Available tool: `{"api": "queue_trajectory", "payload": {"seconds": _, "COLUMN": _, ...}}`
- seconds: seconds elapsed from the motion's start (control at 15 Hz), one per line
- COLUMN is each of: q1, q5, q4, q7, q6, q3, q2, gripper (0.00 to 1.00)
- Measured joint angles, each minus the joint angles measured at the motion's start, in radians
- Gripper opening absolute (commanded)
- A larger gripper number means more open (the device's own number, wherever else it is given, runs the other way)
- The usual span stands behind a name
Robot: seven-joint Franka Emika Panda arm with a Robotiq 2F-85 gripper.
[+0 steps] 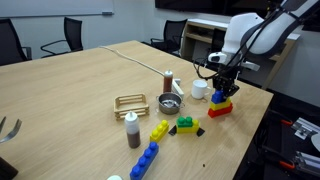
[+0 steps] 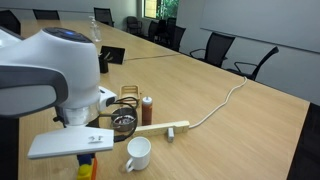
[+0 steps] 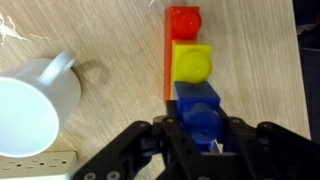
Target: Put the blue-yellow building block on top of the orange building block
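The blue-yellow building block (image 3: 197,85) rests on the orange building block (image 3: 183,22), with its yellow part towards the orange brick's free stud. In the wrist view my gripper (image 3: 200,128) is shut on the block's blue end, one finger on each side. In an exterior view the gripper (image 1: 222,88) stands straight over the stacked block (image 1: 222,100) and the orange brick (image 1: 219,111), near the table's edge. From the opposite side, the arm hides most of the stack (image 2: 86,162).
A white mug (image 3: 35,105) and a power strip (image 3: 35,165) lie close beside the stack. Further along the table are a metal bowl (image 1: 170,103), a brown bottle (image 1: 132,130), a wooden crate (image 1: 130,102), a green brick (image 1: 186,124), a yellow brick (image 1: 159,130) and a long blue brick (image 1: 146,160).
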Motion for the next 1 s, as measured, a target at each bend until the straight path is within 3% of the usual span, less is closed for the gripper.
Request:
{"api": "queue_trajectory", "payload": {"seconds": 0.53, "q1": -0.014, "q5": 0.082, "q4": -0.017, "q7": 0.000, "q6": 0.024, "q3": 0.005, "q2": 0.000, "gripper": 0.10}}
{"api": "queue_trajectory", "payload": {"seconds": 1.0, "q1": -0.018, "q5": -0.026, "q4": -0.021, "q7": 0.059, "q6": 0.029, "q3": -0.002, "q2": 0.000, "gripper": 0.10}}
